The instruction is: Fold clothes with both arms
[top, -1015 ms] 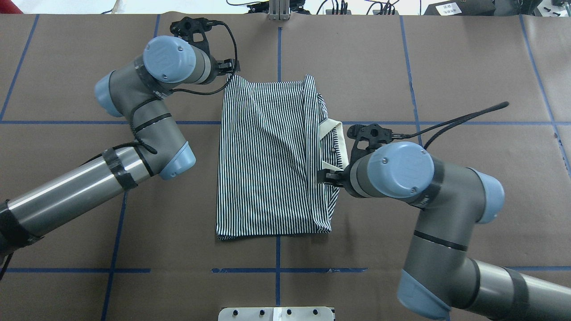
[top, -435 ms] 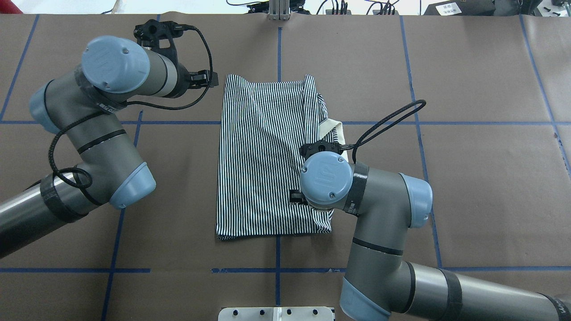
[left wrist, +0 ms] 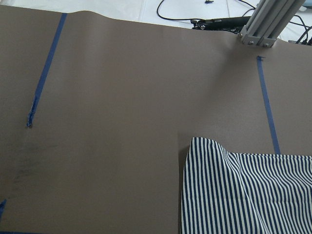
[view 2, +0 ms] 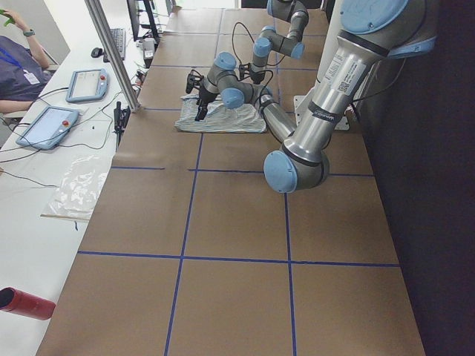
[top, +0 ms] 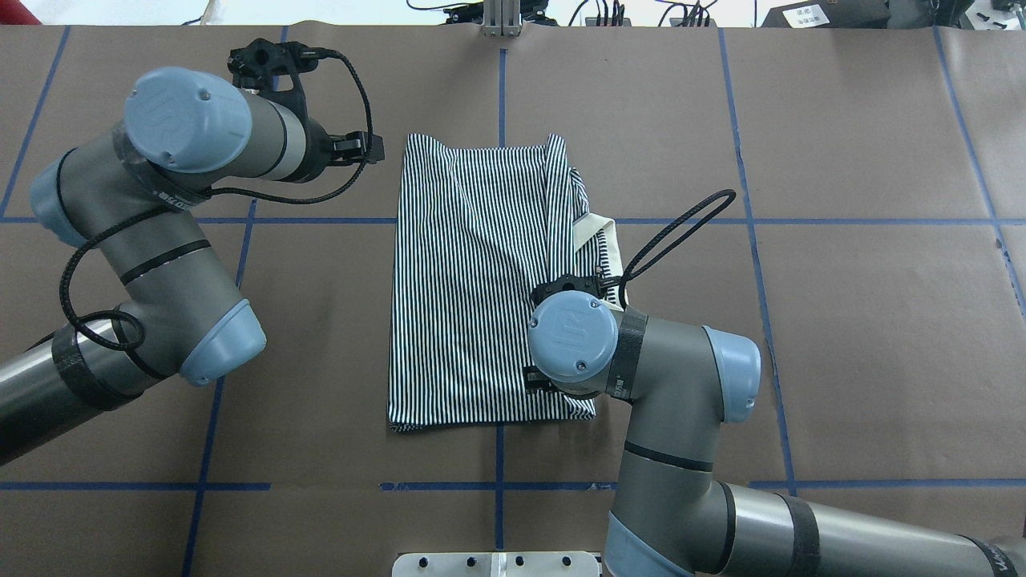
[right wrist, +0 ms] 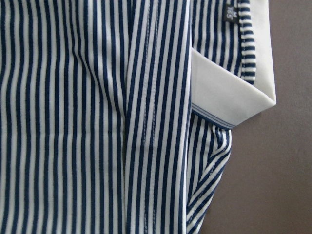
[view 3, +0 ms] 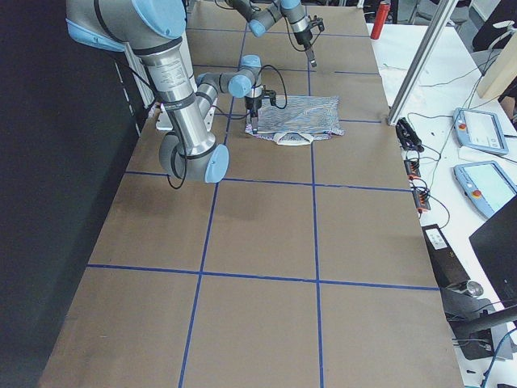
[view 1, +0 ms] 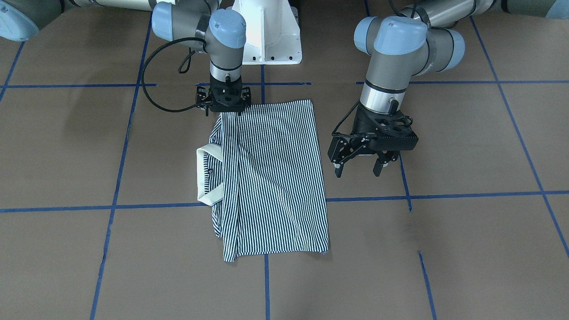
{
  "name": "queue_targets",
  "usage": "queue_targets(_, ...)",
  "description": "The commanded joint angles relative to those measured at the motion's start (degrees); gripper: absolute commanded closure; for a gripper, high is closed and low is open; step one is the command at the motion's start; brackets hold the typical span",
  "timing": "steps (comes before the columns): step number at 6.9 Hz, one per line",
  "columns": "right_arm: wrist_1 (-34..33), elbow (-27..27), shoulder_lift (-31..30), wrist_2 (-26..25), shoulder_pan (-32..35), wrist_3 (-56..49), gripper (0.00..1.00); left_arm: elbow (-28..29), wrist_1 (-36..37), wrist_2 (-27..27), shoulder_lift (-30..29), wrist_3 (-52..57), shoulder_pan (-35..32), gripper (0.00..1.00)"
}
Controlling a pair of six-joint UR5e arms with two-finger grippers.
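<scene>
Brown taped table (top: 842, 320) beneath folded striped polo shirt (top: 473, 304)

My left arm (top: 160, 264) and right arm (top: 673, 385) were grey tubes with light-blue joint caps (top: 573, 332) (two small screws and a raised logo on the round faces), black bands and shiny metal forearms. A braided black cable (top: 728, 193) looped off each wrist. My pedestal (view 1: 266, 31) was white, dotted with bolts.
</scene>
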Motion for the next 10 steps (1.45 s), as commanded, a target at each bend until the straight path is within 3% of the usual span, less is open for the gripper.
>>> queue_targets(1, -1.54, -0.12, -0.32, 1.40, -0.08, -2.35, 0.00, -0.14, -0.03, -0.08, 0.05, -0.37, 0.00, 0.00)
queue_targets(6, -4.26, 0.22, -2.16, 1.40, 1.93, -4.81, 0.00, -0.76, -0.03, -1.22, -0.04, -0.72, 0.26, 0.00)
queue_targets(10, -3.74, 11.54, -15.25, 1.31, 3.52, -9.20, 0.00, -0.84, -0.12, -1.31, -0.13, -0.72, 0.44, 0.00)
